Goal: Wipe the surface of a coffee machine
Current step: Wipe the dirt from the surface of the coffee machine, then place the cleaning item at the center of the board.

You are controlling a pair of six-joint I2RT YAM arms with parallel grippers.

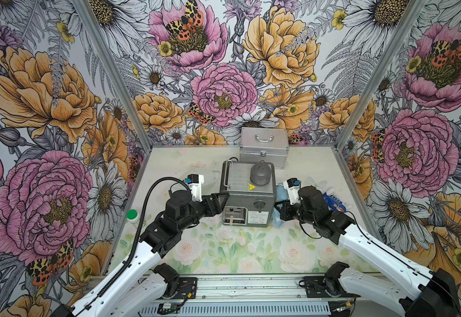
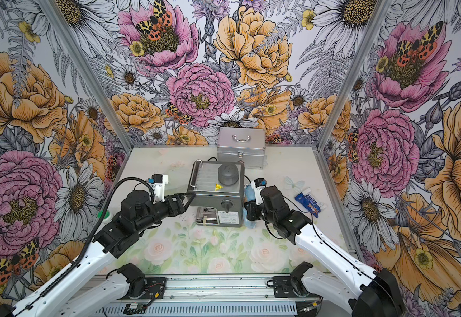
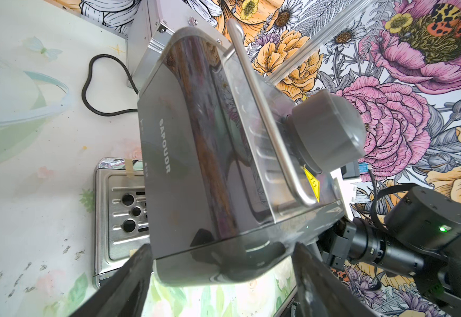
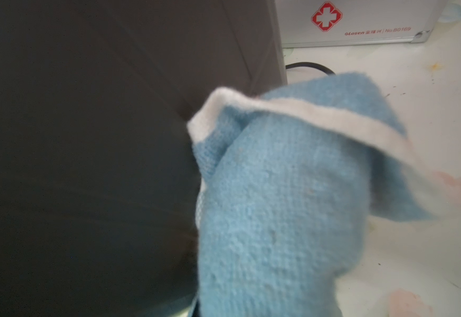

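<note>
The coffee machine [image 1: 247,192] [image 2: 215,192], a dark-grey box with a ribbed top tray, grey dome cap and yellow sticker, stands mid-table in both top views. My left gripper [image 1: 222,200] [image 3: 222,247] is at its front left corner. The jaws stand wide, holding nothing. My right gripper [image 1: 280,211] is at the machine's right side, shut on a blue cloth [image 4: 278,192] [image 1: 280,192]. The cloth lies against the dark side wall [image 4: 86,137] and hides the right fingers.
A silver case [image 1: 263,148] with a handle stands just behind the machine against the back wall. A white bottle with a green cap [image 1: 132,215] sits at the table's left edge. A blue and white packet [image 1: 333,200] lies right of my right arm. A black cord [image 3: 92,90] loops behind the machine.
</note>
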